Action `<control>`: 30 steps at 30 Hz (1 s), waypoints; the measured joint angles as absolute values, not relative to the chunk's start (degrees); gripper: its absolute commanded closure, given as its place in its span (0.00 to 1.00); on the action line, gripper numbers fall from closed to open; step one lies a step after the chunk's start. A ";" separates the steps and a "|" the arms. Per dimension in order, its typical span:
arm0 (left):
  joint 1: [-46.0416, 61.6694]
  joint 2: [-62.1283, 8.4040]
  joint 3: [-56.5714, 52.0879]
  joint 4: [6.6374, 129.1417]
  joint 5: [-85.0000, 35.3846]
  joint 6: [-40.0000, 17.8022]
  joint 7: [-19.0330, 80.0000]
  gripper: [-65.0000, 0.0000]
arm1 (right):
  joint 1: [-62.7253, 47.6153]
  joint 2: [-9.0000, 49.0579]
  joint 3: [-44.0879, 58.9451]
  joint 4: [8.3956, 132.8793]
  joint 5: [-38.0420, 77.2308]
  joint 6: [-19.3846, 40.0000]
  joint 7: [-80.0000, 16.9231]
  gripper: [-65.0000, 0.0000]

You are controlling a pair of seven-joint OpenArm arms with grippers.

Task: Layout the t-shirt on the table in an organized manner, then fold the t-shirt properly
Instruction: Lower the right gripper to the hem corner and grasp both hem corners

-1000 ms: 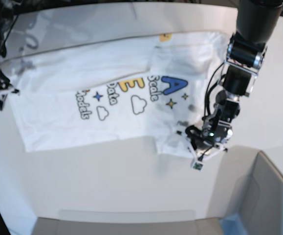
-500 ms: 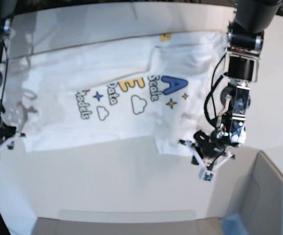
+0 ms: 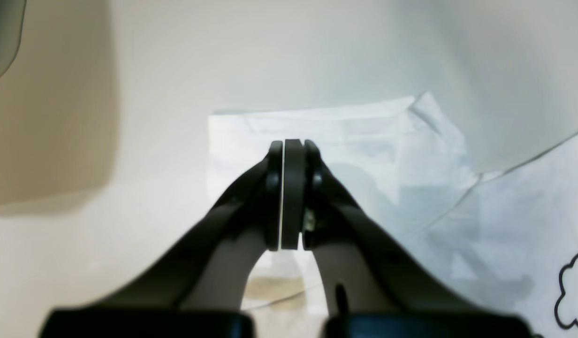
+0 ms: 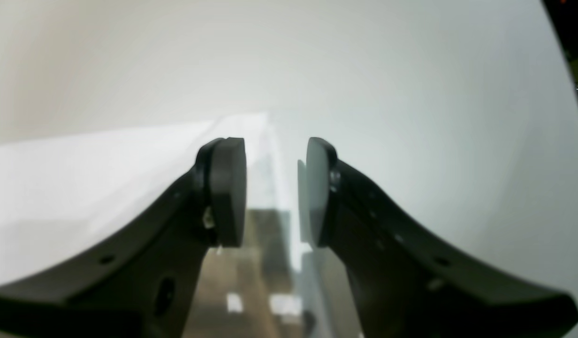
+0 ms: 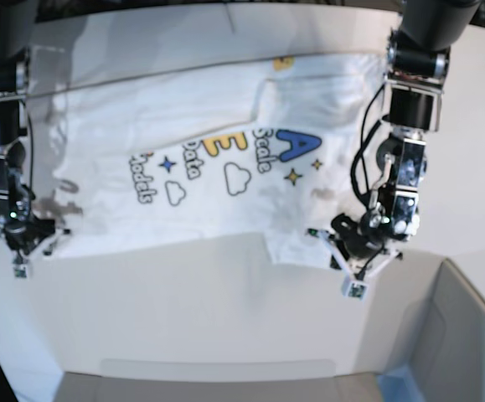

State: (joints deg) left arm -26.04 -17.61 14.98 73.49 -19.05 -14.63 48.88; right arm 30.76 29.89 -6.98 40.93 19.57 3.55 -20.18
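Note:
The white t-shirt (image 5: 183, 126) lies spread on the table (image 5: 183, 310) with its print facing up and one side folded over near the middle. In the base view my left gripper (image 5: 351, 285) sits just off the shirt's near right corner. The left wrist view shows this gripper (image 3: 292, 143) shut, pads pressed together with nothing visibly between them, and a sleeve of the t-shirt (image 3: 364, 141) lying flat beyond. My right gripper (image 5: 24, 255) is at the shirt's near left corner. It is open (image 4: 272, 155), and the edge of the t-shirt (image 4: 82, 178) runs under the gap.
A grey bin (image 5: 464, 335) with a blue corner (image 5: 393, 381) stands at the near right, close to my left gripper. A flat tan ledge (image 5: 217, 377) runs along the near edge. Bare table lies in front of the shirt.
My right arm has swung down from the far left to the shirt's near left corner. My left gripper, still shut, has shifted slightly off the shirt's near right corner. The shirt has stayed put.

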 measured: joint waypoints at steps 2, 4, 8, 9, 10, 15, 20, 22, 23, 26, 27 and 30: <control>-26.00 -17.56 14.98 73.49 -19.07 -14.66 48.90 1.00 | 30.59 29.08 -6.98 40.91 19.59 3.86 -20.01 0.66; -26.02 -17.58 14.98 73.49 -19.09 -14.66 48.86 1.00 | 30.57 28.36 -6.98 40.88 19.59 3.88 -20.03 0.66; -25.98 -17.58 14.98 73.49 -19.07 -14.66 48.90 1.00 | 30.61 28.23 -6.68 40.88 22.26 3.88 -20.05 0.66; -26.00 -17.58 14.98 73.49 -19.07 -14.66 48.90 1.00 | 30.48 28.40 -6.31 40.86 24.12 3.88 -20.05 0.66; -25.96 -17.58 14.98 73.49 -19.07 -14.66 48.86 1.00 | 30.37 28.67 -5.32 40.56 26.26 4.01 -20.10 0.66; -24.75 -17.61 14.98 73.54 -19.05 -14.63 48.47 1.00 | 29.19 31.14 -2.63 39.72 28.47 3.18 -19.84 0.66; -24.93 -17.10 14.98 73.54 -19.09 -14.74 48.40 1.00 | 28.32 29.87 -2.70 38.09 27.11 4.01 -16.99 0.66; -24.93 -17.15 14.98 73.52 -19.07 -14.81 48.38 1.00 | 28.25 29.85 -2.85 36.95 27.27 4.12 -16.08 0.66; -24.91 -17.15 14.98 73.52 -19.07 -14.59 48.34 1.00 | 28.25 30.00 -2.81 36.77 27.05 3.70 -16.43 0.66; -24.91 -17.12 14.98 73.54 -19.07 -14.63 48.38 1.00 | 28.25 29.98 -2.79 36.73 27.03 3.66 -16.45 0.66; -24.91 -17.12 14.98 73.54 -19.09 -14.74 48.38 1.00 | 28.25 29.78 -2.79 36.69 27.03 3.57 -16.43 0.66; -24.91 -17.17 14.98 73.54 -19.07 -14.79 48.40 1.00 | 28.27 29.28 -2.79 36.69 27.03 3.40 -16.19 0.66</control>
